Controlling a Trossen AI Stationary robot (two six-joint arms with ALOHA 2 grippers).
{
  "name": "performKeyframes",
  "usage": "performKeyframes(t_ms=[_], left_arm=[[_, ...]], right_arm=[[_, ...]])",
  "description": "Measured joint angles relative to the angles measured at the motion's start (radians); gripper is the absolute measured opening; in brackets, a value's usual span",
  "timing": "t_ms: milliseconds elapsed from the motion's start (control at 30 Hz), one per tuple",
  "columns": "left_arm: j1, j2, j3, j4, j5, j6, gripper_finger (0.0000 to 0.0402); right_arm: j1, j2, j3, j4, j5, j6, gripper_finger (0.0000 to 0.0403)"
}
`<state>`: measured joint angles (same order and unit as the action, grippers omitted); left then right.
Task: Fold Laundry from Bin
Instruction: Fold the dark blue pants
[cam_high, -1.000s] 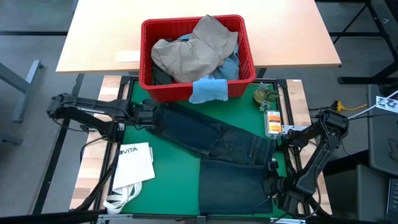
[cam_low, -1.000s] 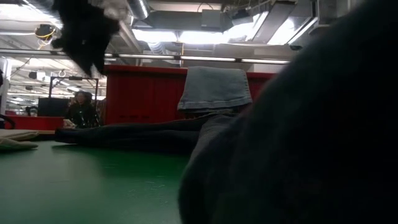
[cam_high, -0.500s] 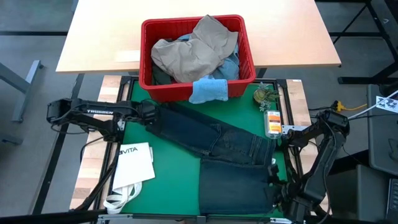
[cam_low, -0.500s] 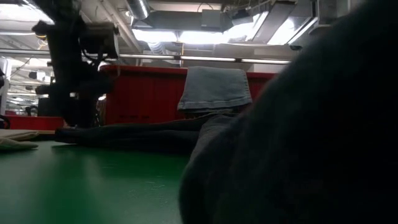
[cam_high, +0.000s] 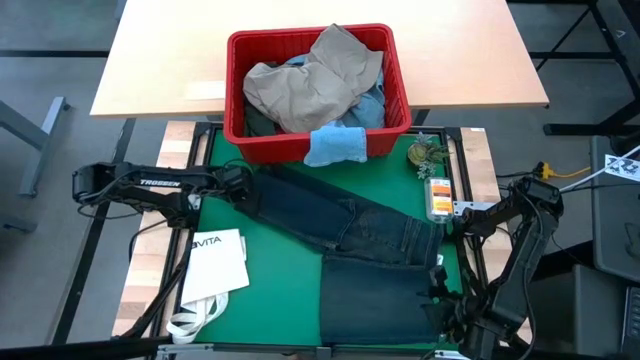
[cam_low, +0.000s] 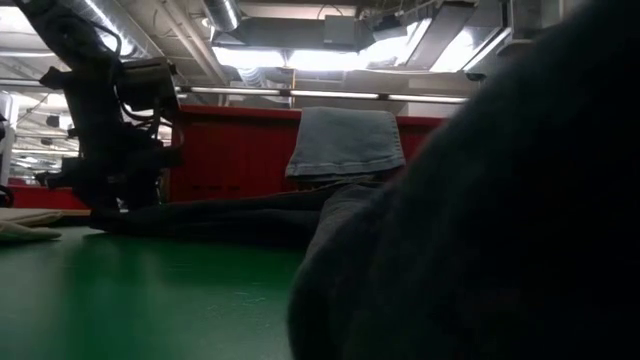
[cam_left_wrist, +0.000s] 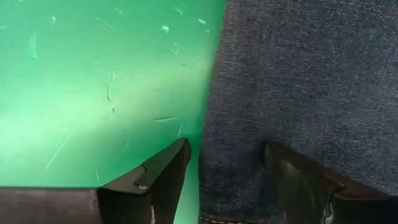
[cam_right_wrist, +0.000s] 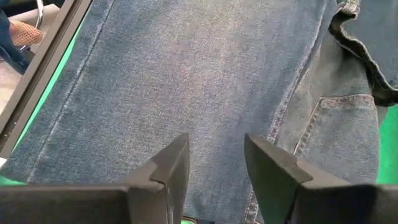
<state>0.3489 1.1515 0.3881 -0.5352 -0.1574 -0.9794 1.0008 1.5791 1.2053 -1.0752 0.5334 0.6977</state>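
With the dark navy denim jeans (cam_high: 345, 235) spread on the green desk (cam_high: 270, 290) before the red slotted plastic bin (cam_high: 237, 110), both released hands, left hand (cam_left_wrist: 224, 165) and right hand (cam_right_wrist: 214, 165), hovered over edges, apparently needing to clench next.
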Motion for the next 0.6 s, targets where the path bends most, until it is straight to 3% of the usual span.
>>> performKeyframes(t_ms=[167, 433, 600], left_arm=[[0.001, 0.002, 0.008, 0.008, -0.005, 0.006, 0.0153], [-0.001, 0.008, 0.058, 0.027, 0.052, 0.020, 0.0022], [-0.001, 0.008, 0.084, 0.024, 0.099, 0.027, 0.0010]], right_arm=[[0.000, 0.000, 0.000, 0.000, 0.021, 0.000, 0.0154], [0.000, 0.000, 0.000, 0.003, 0.060, 0.000, 0.0154], [0.000, 0.000, 0.000, 0.003, 0.067, 0.000, 0.0154]])
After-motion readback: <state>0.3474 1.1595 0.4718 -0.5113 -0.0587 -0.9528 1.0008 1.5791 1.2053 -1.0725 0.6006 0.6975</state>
